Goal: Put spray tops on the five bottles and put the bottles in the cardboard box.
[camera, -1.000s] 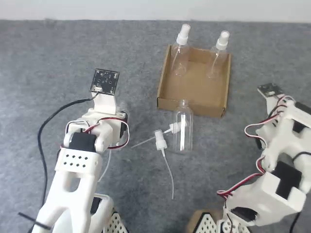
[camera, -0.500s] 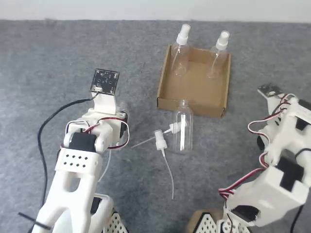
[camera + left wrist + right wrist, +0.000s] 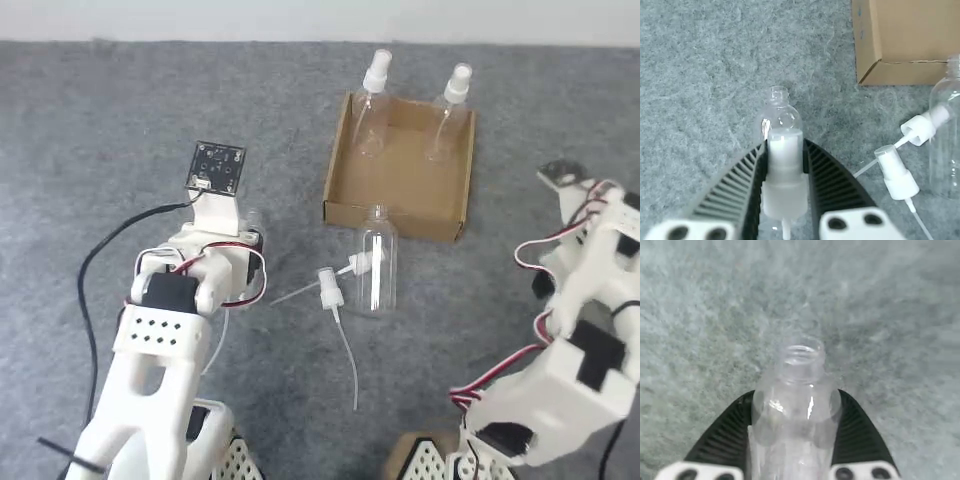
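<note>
My left gripper is shut on a white spray top. Just past its fingertips is an uncapped clear bottle, whose neck peeks out beside the left arm in the high view. My right gripper is shut on another uncapped clear bottle, held over the grey mat at the right side. The cardboard box holds two bottles with spray tops. A third bare bottle lies in front of the box, with two loose spray tops beside it.
Grey felt mat covers the table. Thin dip tubes trail from the loose spray tops toward the front. The right arm's body stands right of the box. A black cable runs along the left arm.
The right arm has shifted slightly to the right and away from the front with its bottle. The left arm and the loose parts have stayed put.
</note>
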`<action>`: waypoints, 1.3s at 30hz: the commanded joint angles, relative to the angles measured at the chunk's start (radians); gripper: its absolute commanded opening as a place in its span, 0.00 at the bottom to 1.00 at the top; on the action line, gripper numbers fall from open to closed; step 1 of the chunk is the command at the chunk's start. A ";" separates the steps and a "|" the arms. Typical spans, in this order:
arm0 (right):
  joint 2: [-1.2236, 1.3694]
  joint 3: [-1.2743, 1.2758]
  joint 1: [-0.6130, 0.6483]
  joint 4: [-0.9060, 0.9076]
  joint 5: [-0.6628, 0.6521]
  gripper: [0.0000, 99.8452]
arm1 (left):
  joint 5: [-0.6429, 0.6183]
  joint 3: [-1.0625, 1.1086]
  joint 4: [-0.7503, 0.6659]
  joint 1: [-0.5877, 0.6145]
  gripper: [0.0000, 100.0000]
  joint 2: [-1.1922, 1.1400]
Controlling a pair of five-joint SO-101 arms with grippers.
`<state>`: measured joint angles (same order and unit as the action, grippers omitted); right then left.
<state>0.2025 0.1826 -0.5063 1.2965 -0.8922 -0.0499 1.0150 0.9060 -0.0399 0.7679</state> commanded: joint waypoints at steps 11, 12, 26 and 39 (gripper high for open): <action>-0.651 0.129 0.568 -0.019 0.419 0.01 | -0.009 -0.180 -0.032 0.009 0.01 0.040; -0.685 0.166 0.625 -0.044 0.442 0.01 | -0.009 -0.196 -0.032 0.009 0.01 0.046; -0.835 0.443 1.148 -0.464 0.678 0.01 | -0.083 -0.308 -0.034 0.212 0.01 0.566; -0.849 0.663 1.294 -0.743 0.709 0.01 | -0.351 -0.406 -0.157 0.201 0.01 0.601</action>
<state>-0.5907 0.8132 0.7610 0.6966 -0.2002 -0.3046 0.6513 0.8309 0.1626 1.3633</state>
